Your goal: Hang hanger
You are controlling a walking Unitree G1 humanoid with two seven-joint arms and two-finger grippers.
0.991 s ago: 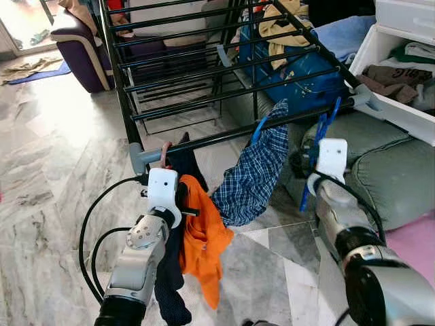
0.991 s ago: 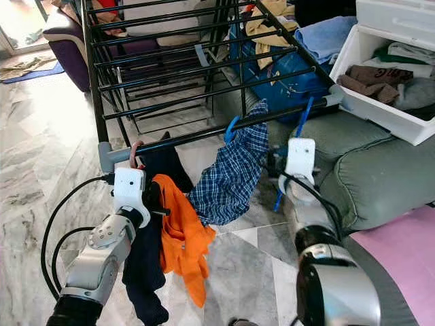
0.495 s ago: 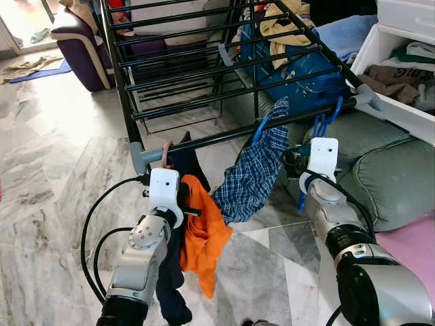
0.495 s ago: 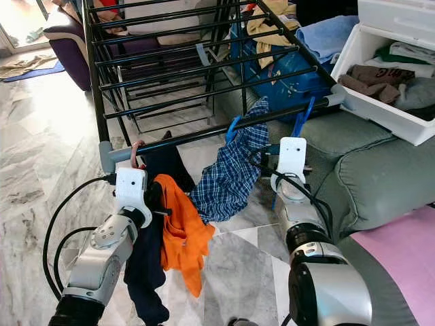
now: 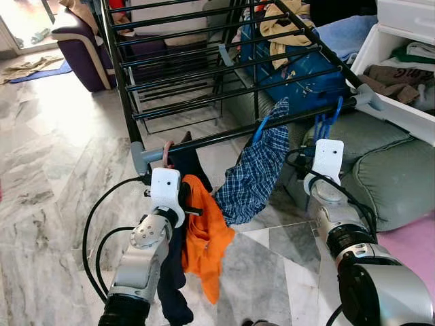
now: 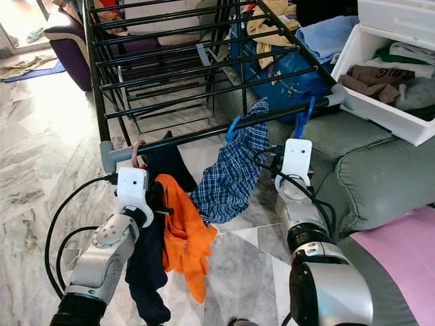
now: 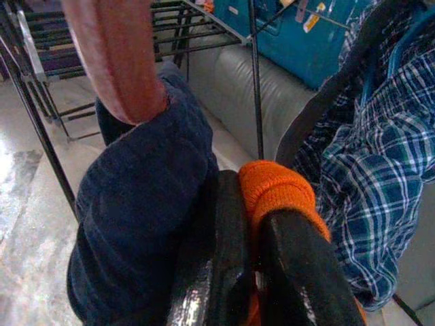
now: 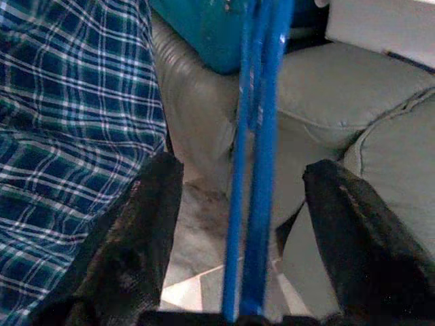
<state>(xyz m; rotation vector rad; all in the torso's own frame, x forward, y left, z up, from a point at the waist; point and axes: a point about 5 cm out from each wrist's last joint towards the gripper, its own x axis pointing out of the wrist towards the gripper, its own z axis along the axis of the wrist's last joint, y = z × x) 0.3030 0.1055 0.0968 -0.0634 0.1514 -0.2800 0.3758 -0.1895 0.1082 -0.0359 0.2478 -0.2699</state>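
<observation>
Right hand [image 8: 238, 197], fingers spread, still straddles the blue hanger [image 5: 325, 129], now hooked on the rack's front bar [image 5: 272, 122]: release is judged complete. Left hand [image 7: 248, 224] remains clamped on the orange garment [image 5: 204, 234] beneath the pink hanger [image 5: 166, 153].

Black drying rack [image 5: 204, 75] carries plaid shirt [image 5: 258, 170]; navy garment [image 5: 178, 159].

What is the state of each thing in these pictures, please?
Left end effector: shut on orange garment.
Right end effector: open, fingers on either side of blue hanger.
Blue hanger: hooked on rack rail.
Plaid shirt: hanging from rail.
Pink hanger: hooked on rail.
Navy garment: draped on pink hanger.
</observation>
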